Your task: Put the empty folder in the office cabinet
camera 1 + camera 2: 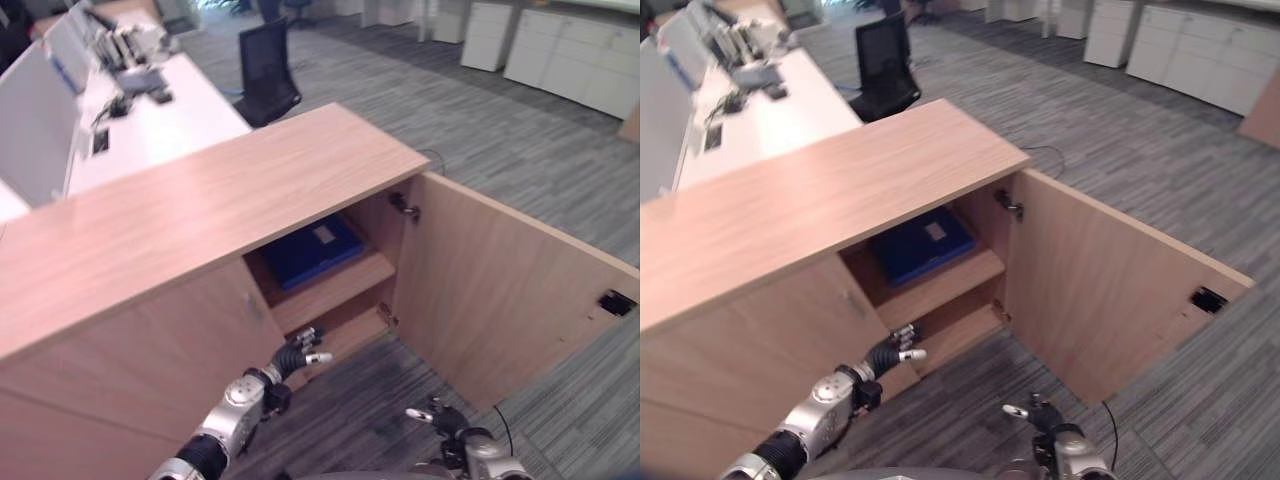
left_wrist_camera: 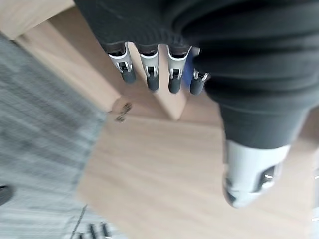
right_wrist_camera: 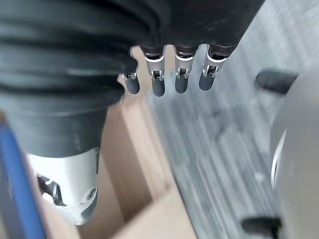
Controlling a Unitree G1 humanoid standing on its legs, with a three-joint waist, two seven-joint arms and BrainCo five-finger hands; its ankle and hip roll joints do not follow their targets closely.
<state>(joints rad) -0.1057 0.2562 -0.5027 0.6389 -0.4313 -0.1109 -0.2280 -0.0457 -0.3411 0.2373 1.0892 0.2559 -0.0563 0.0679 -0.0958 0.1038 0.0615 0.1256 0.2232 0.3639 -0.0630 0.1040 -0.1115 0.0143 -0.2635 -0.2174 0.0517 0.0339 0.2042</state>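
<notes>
The folder (image 1: pixel 312 251) lies on the cabinet (image 1: pixel 200 215) shelf. Both hands, left (image 1: pixel 297 354) and right (image 1: pixel 430 414), hang empty, fingers relaxed apart. Swing the door (image 1: pixel 500 290) shut squarely.

Even daylight; wrist views motion-blurred

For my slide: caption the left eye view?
Blue folder lies on the open cabinet's shelf; both hands empty.

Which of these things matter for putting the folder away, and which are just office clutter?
For the job:
blue folder, lying flat on the upper shelf
office cabinet
its open door
left hand, empty, in front of the cabinet
right hand, empty, low over the carpet

Just lying about:
black chair
white desk
white cabinets
</notes>
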